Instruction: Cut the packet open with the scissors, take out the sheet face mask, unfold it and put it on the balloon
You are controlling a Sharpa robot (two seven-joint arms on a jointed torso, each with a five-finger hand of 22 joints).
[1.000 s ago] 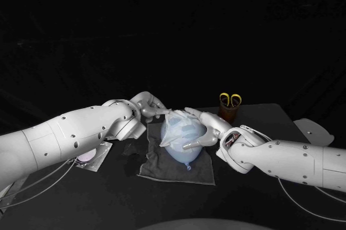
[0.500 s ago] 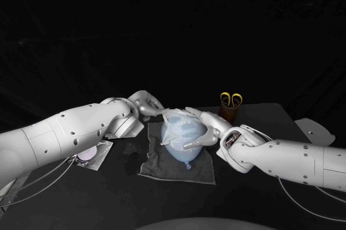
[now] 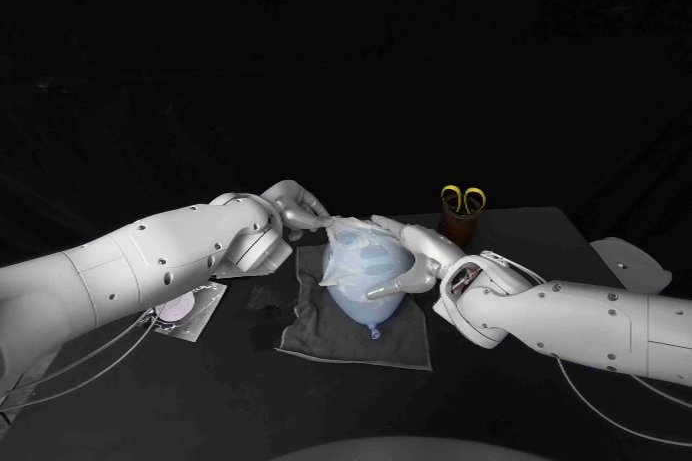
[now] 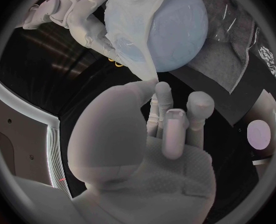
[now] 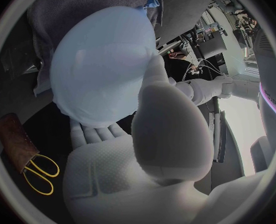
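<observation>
Change is slight: over the last second the left hand has crept down and a little sideways, drawing the edge of the mask with it; the balloon, the right hand and the grey cloth under them have stayed put. In the left wrist view thumb and fingertips pinch a corner of the mask, which runs taut from there over the balloon's upper part; the right hand cups the balloon's side, palm against it, holding it on the cloth. Scissors stand in their holder behind; the packet lies under the left arm; cutting and taking out look done, and this pull reads as spreading the mask over the balloon, not yet smoothed down.
</observation>
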